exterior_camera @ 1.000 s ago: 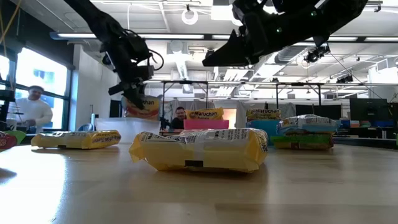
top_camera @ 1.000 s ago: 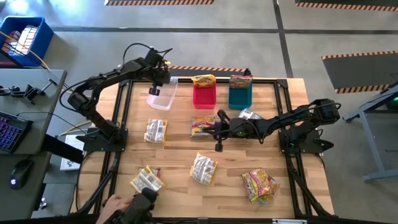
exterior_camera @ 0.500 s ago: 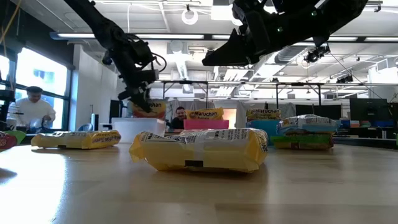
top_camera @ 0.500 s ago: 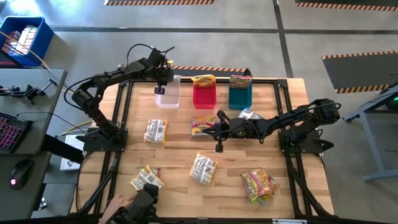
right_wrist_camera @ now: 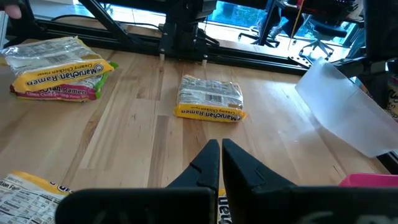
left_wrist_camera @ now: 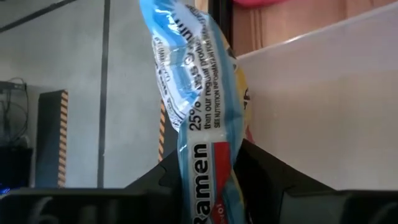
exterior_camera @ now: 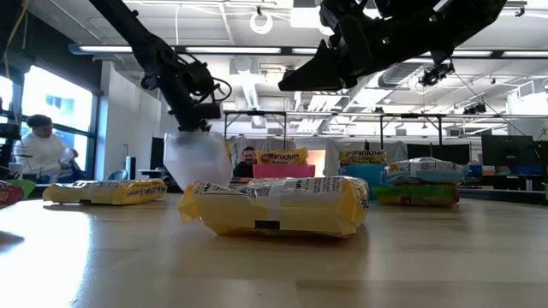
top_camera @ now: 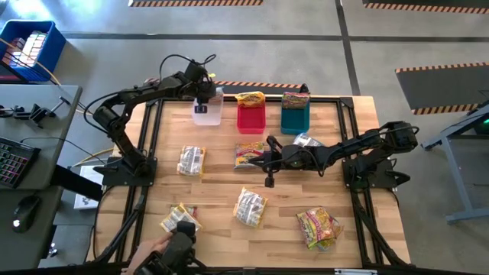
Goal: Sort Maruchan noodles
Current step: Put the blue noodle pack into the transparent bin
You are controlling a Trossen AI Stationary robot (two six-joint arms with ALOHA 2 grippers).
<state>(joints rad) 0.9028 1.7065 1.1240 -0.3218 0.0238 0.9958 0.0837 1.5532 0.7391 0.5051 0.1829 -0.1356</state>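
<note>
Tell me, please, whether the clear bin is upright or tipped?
Tipped: the clear bin stands steeply on edge under the left gripper.

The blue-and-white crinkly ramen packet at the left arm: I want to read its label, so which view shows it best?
The left wrist view: the blue-and-white crinkly ramen packet fills it, printing legible, between the left tool's fingers. In the high and low views, arm and clear plastic bin hide it.
</note>
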